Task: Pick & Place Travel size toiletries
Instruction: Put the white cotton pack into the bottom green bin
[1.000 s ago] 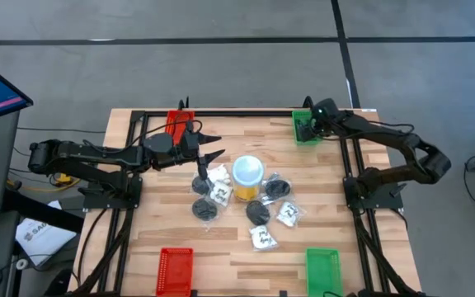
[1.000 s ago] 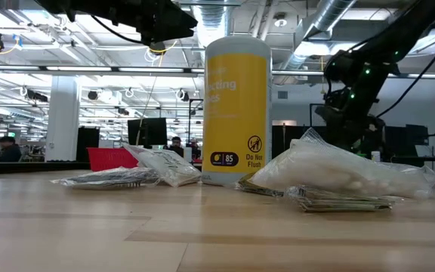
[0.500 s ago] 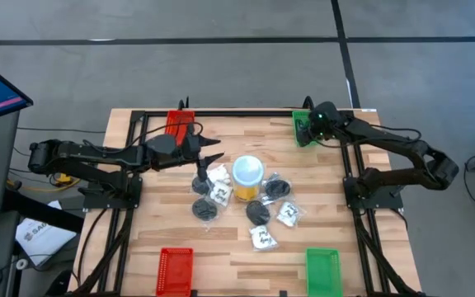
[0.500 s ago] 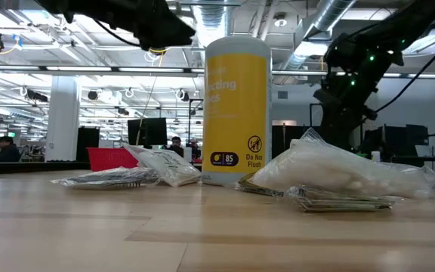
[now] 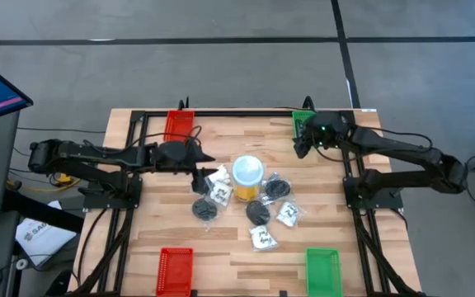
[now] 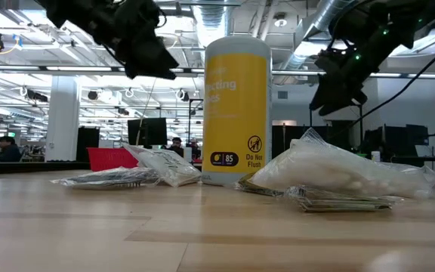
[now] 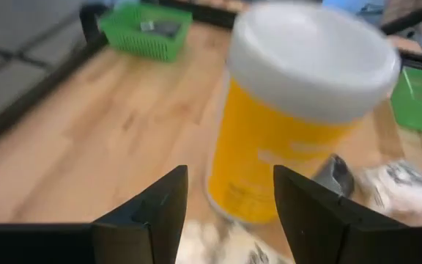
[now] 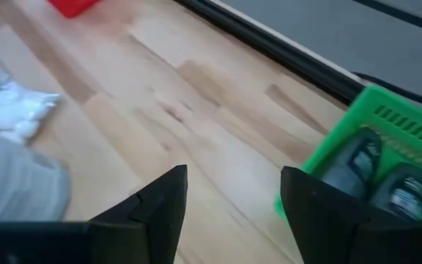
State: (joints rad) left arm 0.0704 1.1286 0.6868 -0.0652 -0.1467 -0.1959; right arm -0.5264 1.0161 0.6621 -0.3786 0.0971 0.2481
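Left end effector (image 5: 198, 160), fingers apart and empty, hovers just short of the yellow jar (image 5: 248, 177); right end effector (image 5: 301, 146), likewise spread, hangs beside the green tray (image 5: 303, 120).

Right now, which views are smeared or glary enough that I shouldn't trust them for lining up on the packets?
Left wrist view: motion-blurred, the yellow jar smeared. Right wrist view: also soft, though the green tray with two dark items reads. Low view: bright ceiling lights backlight both arms into silhouettes. High view: evenly lit and sharp, packets clear; trust that one.
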